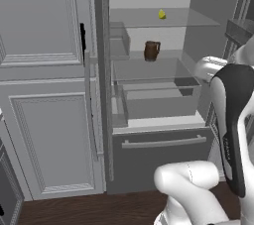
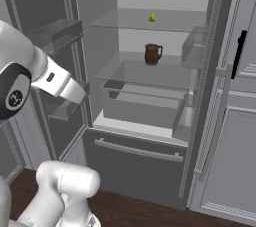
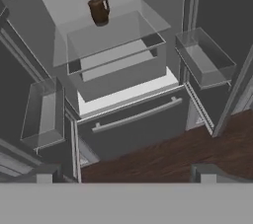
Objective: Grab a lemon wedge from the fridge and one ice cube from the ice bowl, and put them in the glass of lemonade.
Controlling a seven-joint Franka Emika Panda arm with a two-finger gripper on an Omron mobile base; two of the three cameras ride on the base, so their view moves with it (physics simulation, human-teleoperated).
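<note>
The jaws are spread wide with nothing between them, their tips seen low in the hand view, well back from the open fridge (image 3: 133,114). At twelve o'clock on its top glass shelf (image 1: 188,18) the yellow lemon wedge (image 1: 162,15) is seen; a brown mug (image 2: 152,53) is set one shelf lower.

Dark grey fridge (image 2: 135,158), doors open, pale grey inside with clear glassy shelves (image 2: 150,73). There's a small bright yellow lemon wedge (image 2: 152,17) up top, and a dark brown mug (image 2: 152,53) below it. Light grey bar handle (image 1: 163,142) on the drawer, dark brown wood-grain floor (image 3: 168,156), light grey panelled cabinets (image 1: 44,70).
</note>
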